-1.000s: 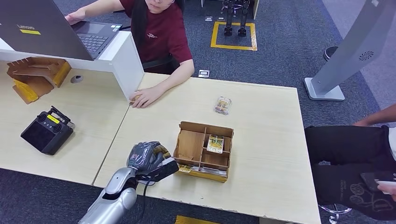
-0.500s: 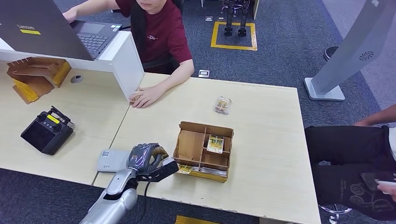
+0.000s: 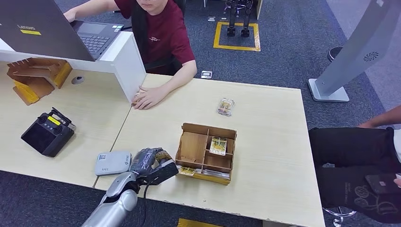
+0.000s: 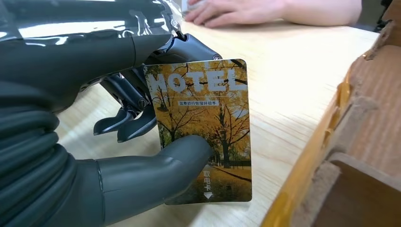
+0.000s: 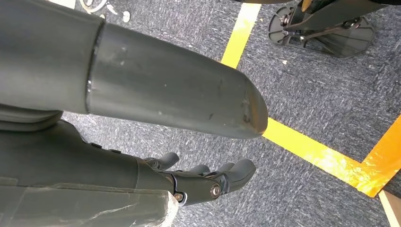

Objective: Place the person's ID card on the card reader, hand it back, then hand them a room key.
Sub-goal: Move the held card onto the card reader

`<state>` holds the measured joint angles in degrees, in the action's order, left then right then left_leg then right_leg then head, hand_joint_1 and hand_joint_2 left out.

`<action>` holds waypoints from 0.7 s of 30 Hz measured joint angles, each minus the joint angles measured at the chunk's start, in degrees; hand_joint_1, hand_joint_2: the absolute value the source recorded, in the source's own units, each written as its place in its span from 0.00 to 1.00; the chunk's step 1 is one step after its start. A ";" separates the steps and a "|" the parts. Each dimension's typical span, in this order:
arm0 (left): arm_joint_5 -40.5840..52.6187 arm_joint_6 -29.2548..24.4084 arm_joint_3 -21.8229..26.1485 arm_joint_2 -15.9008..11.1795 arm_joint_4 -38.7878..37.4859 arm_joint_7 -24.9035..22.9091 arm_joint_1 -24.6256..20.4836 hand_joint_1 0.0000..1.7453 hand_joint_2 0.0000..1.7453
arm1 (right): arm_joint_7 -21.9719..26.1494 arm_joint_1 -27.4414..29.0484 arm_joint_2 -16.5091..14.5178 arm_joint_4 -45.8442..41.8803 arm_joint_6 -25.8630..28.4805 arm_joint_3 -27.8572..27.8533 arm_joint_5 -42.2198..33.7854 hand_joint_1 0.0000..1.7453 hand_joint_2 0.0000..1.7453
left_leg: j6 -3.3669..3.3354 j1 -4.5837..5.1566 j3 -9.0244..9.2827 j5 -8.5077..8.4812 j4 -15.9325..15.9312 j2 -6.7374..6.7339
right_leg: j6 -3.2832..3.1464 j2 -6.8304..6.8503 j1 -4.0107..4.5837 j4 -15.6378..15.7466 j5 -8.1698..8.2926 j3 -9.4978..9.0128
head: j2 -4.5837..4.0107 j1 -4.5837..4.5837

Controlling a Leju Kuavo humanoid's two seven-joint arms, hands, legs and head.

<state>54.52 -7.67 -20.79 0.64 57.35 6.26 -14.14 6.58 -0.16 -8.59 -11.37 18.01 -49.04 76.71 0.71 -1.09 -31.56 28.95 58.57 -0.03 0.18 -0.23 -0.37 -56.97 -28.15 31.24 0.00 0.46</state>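
I see my left robot hand (image 3: 150,163) pinching a hotel key card (image 4: 203,127) between thumb and fingers, just above the table (image 3: 265,142), between the white card reader (image 3: 112,162) and the wooden organiser box (image 3: 206,152). My right robot hand (image 5: 198,182) hangs over carpet, fingers loosely apart, holding nothing.

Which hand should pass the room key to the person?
Left. The left hand already pinches the HOTEL key card above the table. The right hand hangs over the floor holding nothing.
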 joint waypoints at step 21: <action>-12.14 -8.77 3.29 0.91 8.85 7.75 2.41 1.00 1.00 | 0.02 -0.08 -0.02 0.00 0.17 -1.14 1.96 0.00 0.00 | 0.00 0.01 -0.06 -0.01 0.00 0.03 | 0.00 0.01 0.00 0.00 0.00 0.05 | 0.00 0.00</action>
<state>42.39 -16.44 -17.50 1.55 66.20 14.01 -11.73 6.61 -0.24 -8.61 -11.37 18.18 -50.18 78.67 0.71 -1.08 -31.62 28.95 58.58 0.01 0.18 -0.22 -0.37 -56.97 -28.15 31.29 0.00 0.46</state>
